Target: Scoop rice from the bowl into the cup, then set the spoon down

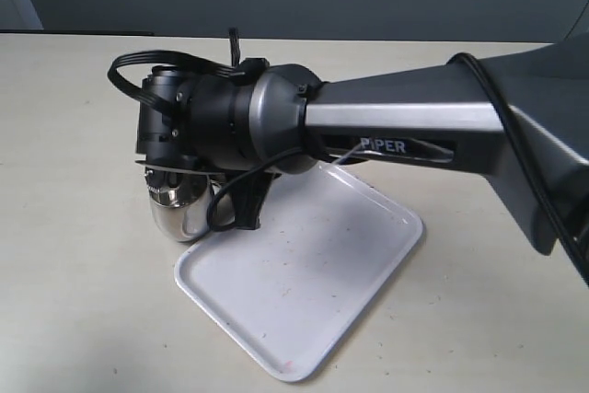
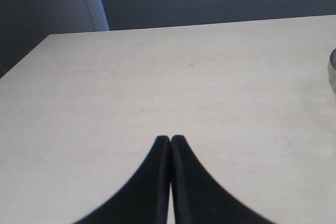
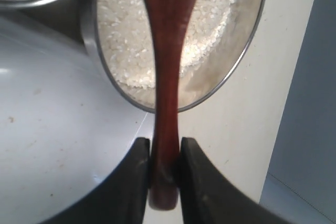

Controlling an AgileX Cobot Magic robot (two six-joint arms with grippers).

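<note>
While right jaws clamp the spoon (image 3: pixel 167 61), left jaws touch, empty, above the beige table (image 2: pixel 157 77).

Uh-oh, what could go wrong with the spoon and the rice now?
1. The right tool pinches the spoon only near the handle's end, so a loaded head might tip and drop rice.
2. The bowl seems to sit by the tray edge; a push from the spoon might slide it or scatter grains onto the table.
</note>
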